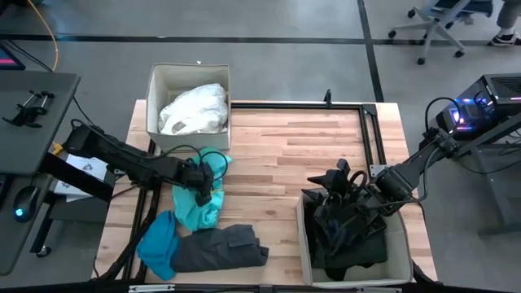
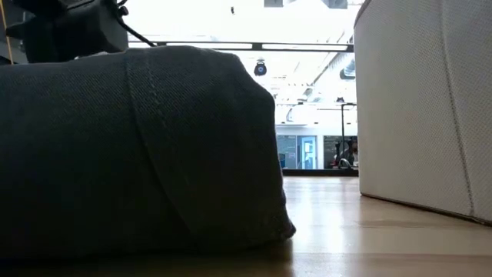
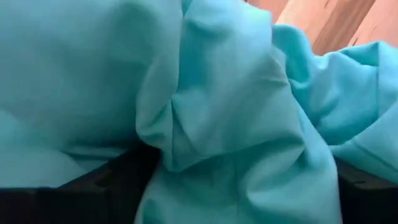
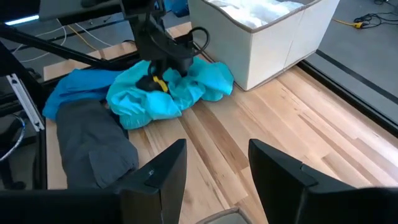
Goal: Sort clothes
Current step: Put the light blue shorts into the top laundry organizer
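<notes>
A turquoise garment (image 1: pixel 199 203) lies crumpled on the table's left half, also seen in the right wrist view (image 4: pixel 165 93). My left gripper (image 1: pixel 207 181) is down in it, open, and cloth fills the left wrist view (image 3: pixel 205 112). A blue garment (image 1: pixel 159 240) and a dark grey one (image 1: pixel 220 248) lie nearer the front edge. The grey one fills the left half of the low view (image 2: pixel 138 154). White clothes (image 1: pixel 194 110) lie in the far-left bin. Dark clothes (image 1: pixel 350 236) fill the near-right bin. My right gripper (image 4: pixel 214 168) is open and empty above them. My left gripper comes at the turquoise garment from above, pointing down into its crumpled middle (image 4: pixel 155 87). A bunched fold of the cloth (image 3: pixel 186 137) stands between the two open fingers, and cloth lies over both of them. The garment rests on the table, slack.
A beige bin (image 1: pixel 155 89) stands at the far left and another (image 1: pixel 303 244) at the near right, its wall close in the low view (image 2: pixel 423 108). Bare wood (image 1: pixel 309 146) lies between them. A black frame rail (image 1: pixel 366 122) runs along the right.
</notes>
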